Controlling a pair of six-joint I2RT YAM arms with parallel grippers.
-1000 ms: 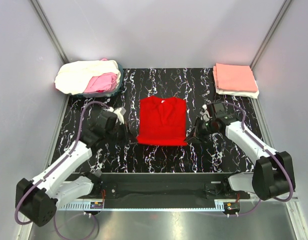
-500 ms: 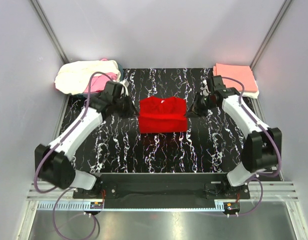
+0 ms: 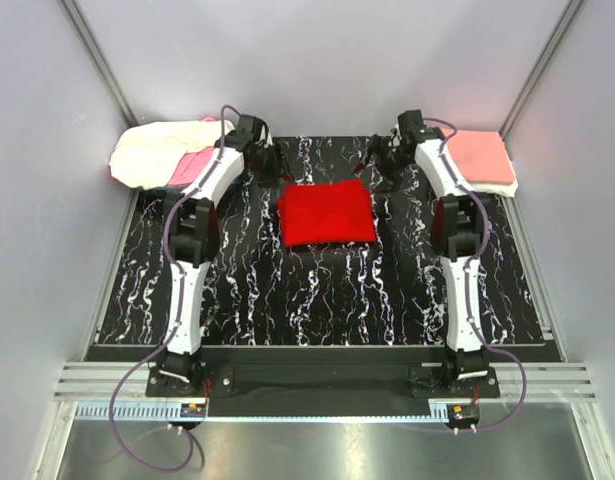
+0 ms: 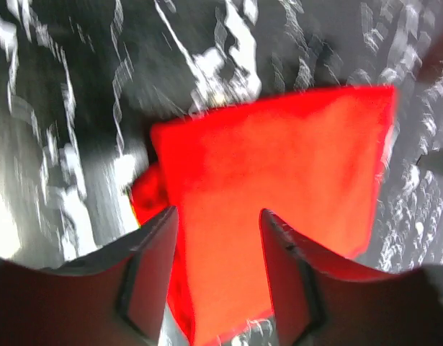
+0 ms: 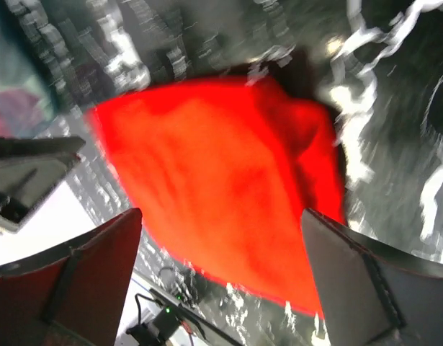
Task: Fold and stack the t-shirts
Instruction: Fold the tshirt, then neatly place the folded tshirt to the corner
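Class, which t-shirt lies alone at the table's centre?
The red t-shirt, folded flat; the cream and pink heap and salmon-pink stack sit at far corners.

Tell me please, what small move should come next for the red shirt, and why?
Probably withdraw both arms a little toward their bases. The red shirt lies folded on the table, and the left end effector and right end effector hang open near its far corners, holding nothing.

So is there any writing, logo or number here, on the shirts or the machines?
None can be read.
The red shirt is plain, no print or label showing.
The folded pink shirts and the loose pile show none either.
The pale strip at the near edge has fine marks, too small to read.
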